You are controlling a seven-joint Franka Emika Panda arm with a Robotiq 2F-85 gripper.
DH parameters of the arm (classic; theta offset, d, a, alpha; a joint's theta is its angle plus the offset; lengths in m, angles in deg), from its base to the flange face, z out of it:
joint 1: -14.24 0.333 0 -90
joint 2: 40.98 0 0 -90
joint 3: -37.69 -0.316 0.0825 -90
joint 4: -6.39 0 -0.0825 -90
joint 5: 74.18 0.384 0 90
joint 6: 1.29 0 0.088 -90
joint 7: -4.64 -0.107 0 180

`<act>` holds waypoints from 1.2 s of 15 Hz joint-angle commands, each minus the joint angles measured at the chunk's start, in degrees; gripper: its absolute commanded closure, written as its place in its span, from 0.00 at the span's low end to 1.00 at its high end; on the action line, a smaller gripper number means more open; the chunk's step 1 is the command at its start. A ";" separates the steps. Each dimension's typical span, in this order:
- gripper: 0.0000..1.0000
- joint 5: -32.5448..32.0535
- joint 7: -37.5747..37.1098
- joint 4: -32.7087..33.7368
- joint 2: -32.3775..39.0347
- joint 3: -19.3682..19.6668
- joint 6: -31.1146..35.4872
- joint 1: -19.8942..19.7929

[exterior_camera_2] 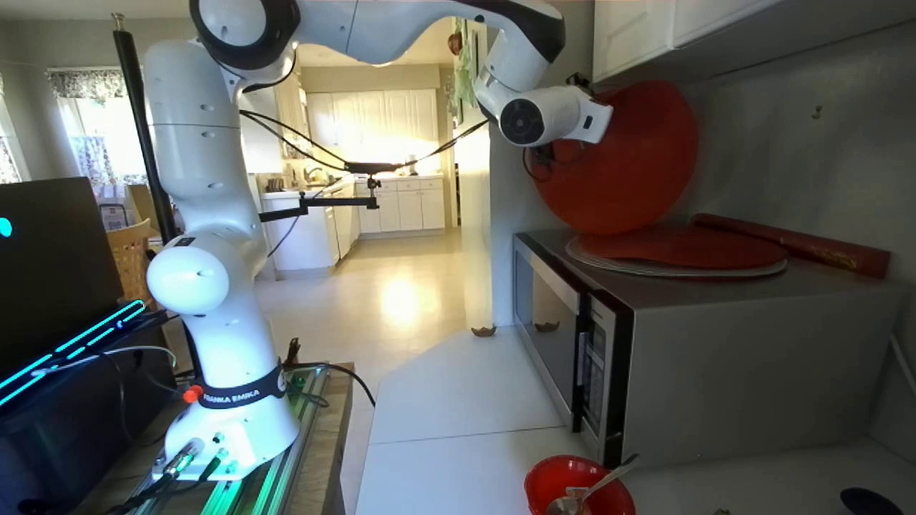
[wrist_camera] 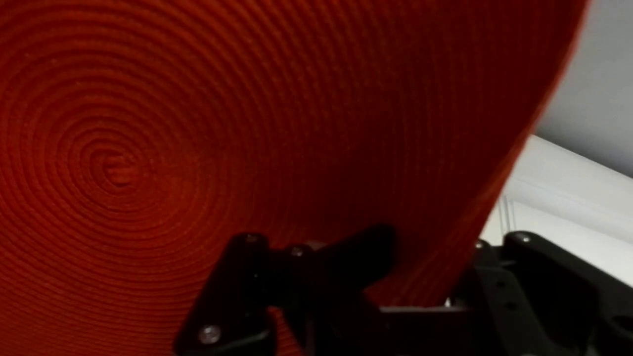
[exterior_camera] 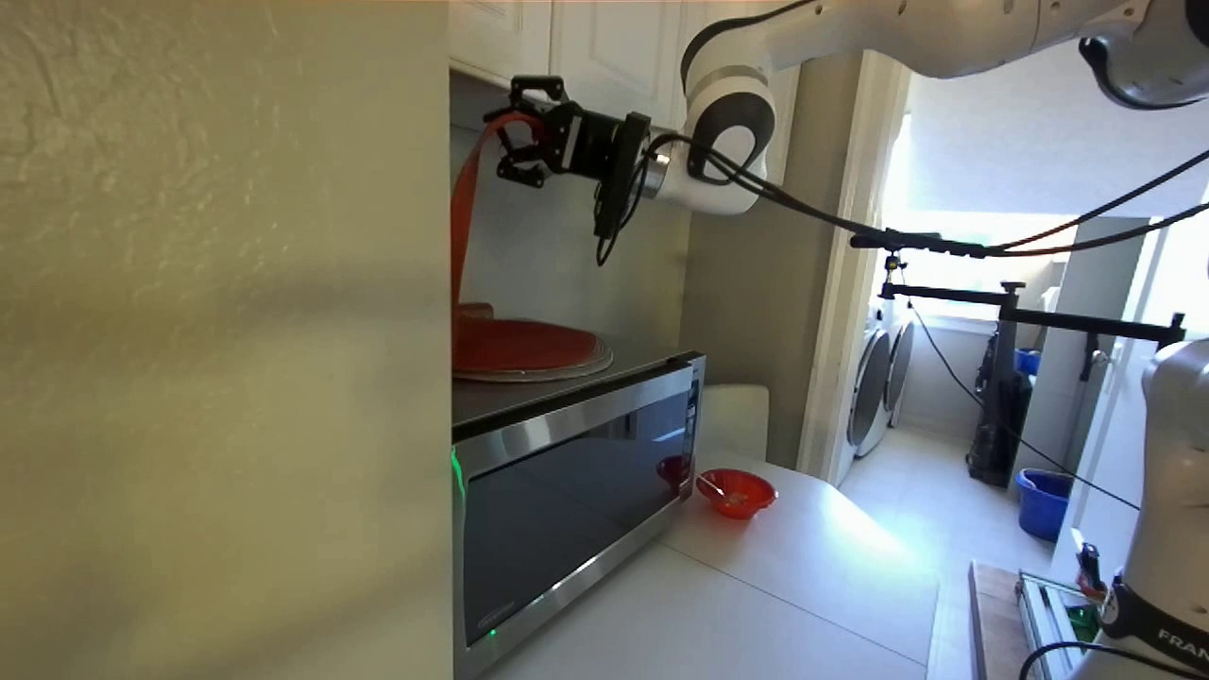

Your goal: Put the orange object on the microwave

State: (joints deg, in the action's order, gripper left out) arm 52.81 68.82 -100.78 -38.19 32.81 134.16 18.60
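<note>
Done: your claw (exterior_camera: 506,131) pinches the orange mat (exterior_camera_2: 637,170), near-upright over the microwave (exterior_camera_2: 751,372) | Left, likely: lay flat, release

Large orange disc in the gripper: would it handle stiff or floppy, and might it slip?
The large orange disc should bend fairly easily: in an exterior view its top curls over into the gripper. It is probably light for its width, looking thin edge-on there. Its ridged surface in the wrist view may help resist slipping.
</note>
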 commanded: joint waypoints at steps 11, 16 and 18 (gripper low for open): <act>1.00 12.10 15.24 13.86 13.22 4.25 -6.54 -0.01; 1.00 6.80 17.14 14.02 16.49 8.42 -5.76 -2.40; 1.00 4.52 17.12 14.01 16.97 9.28 -4.47 -2.79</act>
State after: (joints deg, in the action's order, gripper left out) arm 60.70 85.37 -88.63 -22.82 41.16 128.34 16.19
